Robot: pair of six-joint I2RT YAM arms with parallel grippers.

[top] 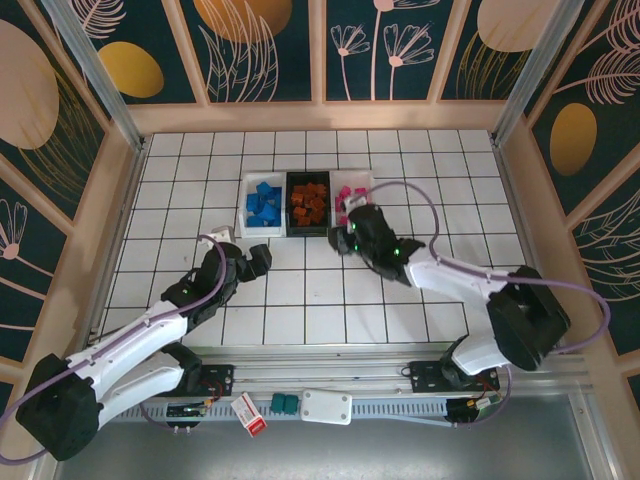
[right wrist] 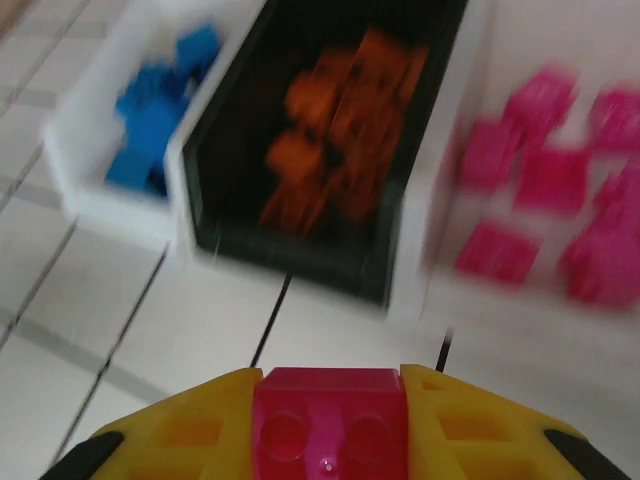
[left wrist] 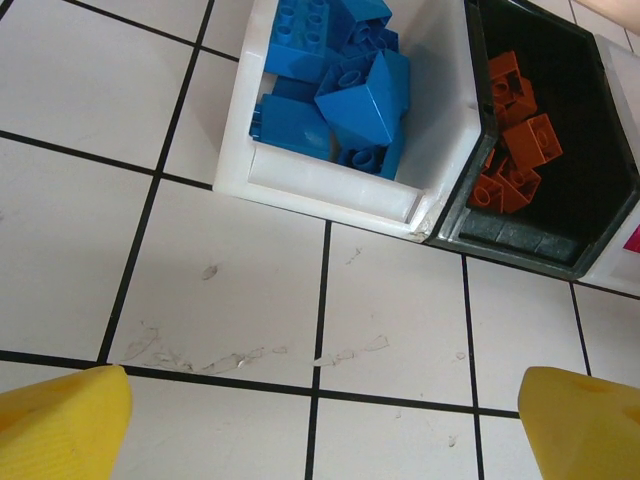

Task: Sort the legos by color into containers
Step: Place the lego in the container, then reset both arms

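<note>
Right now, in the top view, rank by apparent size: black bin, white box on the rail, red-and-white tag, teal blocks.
1. black bin, largest.
2. white box, next, though it may lie nearer the camera.
3. red-and-white tag and teal blocks as a pair look about alike and smallest; I would not rank them.

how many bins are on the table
3, side by side: left white bin with blue bricks, black bin in the middle with orange bricks, right white bin with pink bricks. None seems hidden.
</note>
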